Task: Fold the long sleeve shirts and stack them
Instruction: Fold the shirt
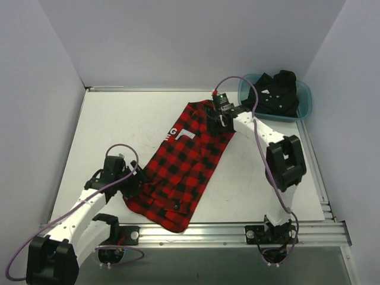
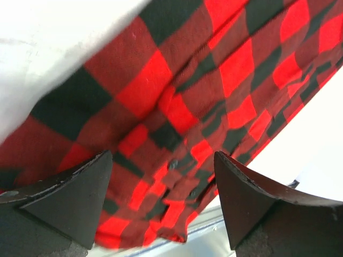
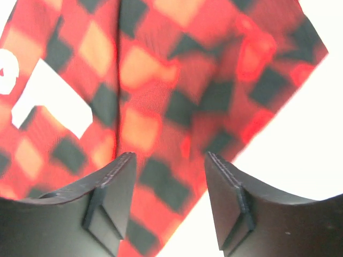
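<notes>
The red-and-black flannel long sleeve shirt point(image 1: 181, 163) lies spread diagonally across the white table, its white printed lettering point(image 1: 184, 133) showing near the far end. My left gripper point(image 1: 135, 181) hovers over the shirt's near left edge, open, with checked cloth point(image 2: 177, 107) below the wide-apart fingers point(image 2: 80, 193). My right gripper point(image 1: 222, 122) is at the shirt's far right edge, open too, its jaws astride the cloth border point(image 3: 177, 123) without pinching it. The lettering point(image 3: 48, 99) lies to its left. The black long sleeve shirt point(image 1: 276, 92) sits crumpled in the teal tub.
The teal tub point(image 1: 306, 98) stands at the back right corner. An aluminium rail point(image 1: 237, 228) runs along the table's near edge, just past the shirt's hem point(image 2: 177, 235). White walls enclose the table on three sides.
</notes>
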Robot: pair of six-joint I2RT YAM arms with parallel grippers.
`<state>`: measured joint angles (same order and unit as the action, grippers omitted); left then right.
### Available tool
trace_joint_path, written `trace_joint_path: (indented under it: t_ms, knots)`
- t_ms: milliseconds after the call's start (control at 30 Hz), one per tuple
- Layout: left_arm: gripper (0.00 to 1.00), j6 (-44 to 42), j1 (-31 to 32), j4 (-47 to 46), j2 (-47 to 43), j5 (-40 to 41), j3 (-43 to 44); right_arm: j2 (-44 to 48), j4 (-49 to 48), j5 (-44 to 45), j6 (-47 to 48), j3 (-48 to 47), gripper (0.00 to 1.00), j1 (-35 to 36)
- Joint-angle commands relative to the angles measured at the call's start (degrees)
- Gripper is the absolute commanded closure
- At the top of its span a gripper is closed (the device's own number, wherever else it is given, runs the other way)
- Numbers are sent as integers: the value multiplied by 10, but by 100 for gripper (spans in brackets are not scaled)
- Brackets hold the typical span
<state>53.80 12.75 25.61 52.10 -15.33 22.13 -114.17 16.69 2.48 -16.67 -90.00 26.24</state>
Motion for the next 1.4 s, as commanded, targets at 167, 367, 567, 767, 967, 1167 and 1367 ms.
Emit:
trace_joint_path:
  t_ms: [167,367,567,767,967,1167,1367]
  knots:
    - [13,-121,4,100,19,73,145,198,38,24,-27,173,45,37]
    - [19,-183,6,70,139,116,196,198,-9,10,-115,242,53,66]
    - [30,-180,10,23,222,103,193,143,-44,-9,-156,250,59,70]
    - [44,-135,35,-26,273,103,159,79,-60,-20,-139,229,61,52]
    - [51,-60,85,-42,274,119,112,21,-69,-7,-65,164,62,22]
    - [49,58,195,-88,242,120,59,-64,-39,-48,-3,33,61,-18]
    - [29,50,245,-120,245,114,89,-134,27,-52,46,-144,59,-35]
